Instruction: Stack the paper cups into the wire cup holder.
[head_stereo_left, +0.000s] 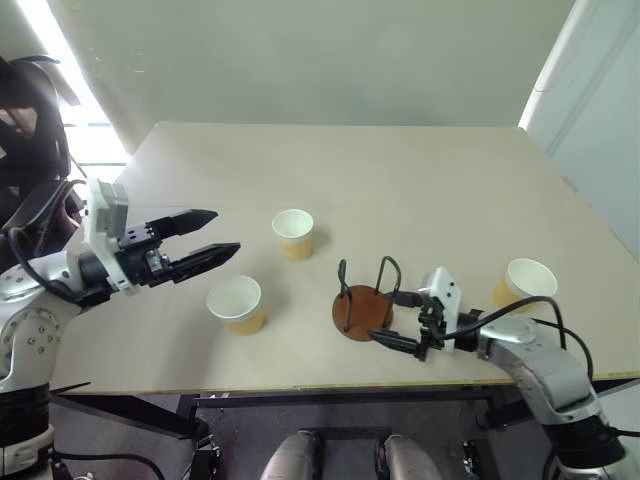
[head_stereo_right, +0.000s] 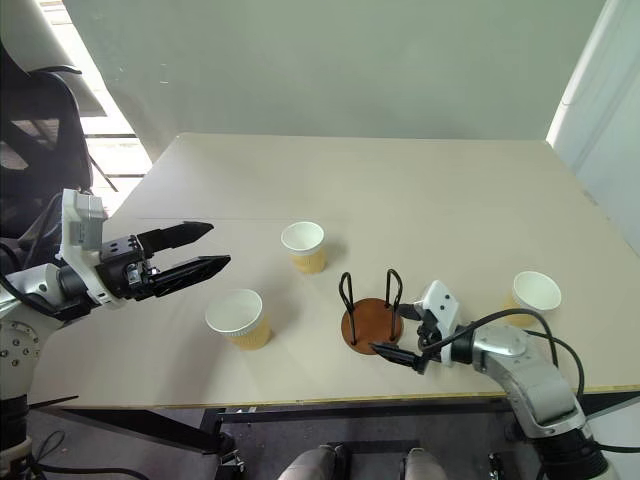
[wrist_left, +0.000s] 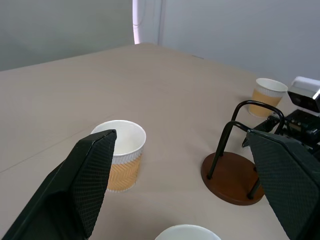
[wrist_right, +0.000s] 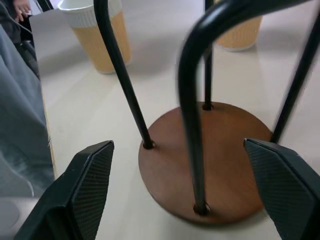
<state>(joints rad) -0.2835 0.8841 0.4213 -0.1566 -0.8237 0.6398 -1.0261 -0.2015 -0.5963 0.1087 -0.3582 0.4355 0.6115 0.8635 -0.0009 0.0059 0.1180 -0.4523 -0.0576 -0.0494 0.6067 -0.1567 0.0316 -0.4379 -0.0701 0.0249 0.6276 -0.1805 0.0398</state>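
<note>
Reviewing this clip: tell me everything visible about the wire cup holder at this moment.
The wire cup holder is a round, rust-brown, wood-looking disc with two thin black wire loops standing upright from it. It is empty and sits flat on the table near the front edge. The right hand is right beside it with fingers spread either side of the base, not gripping it. The paper cups stand apart from it on the tabletop.
</note>
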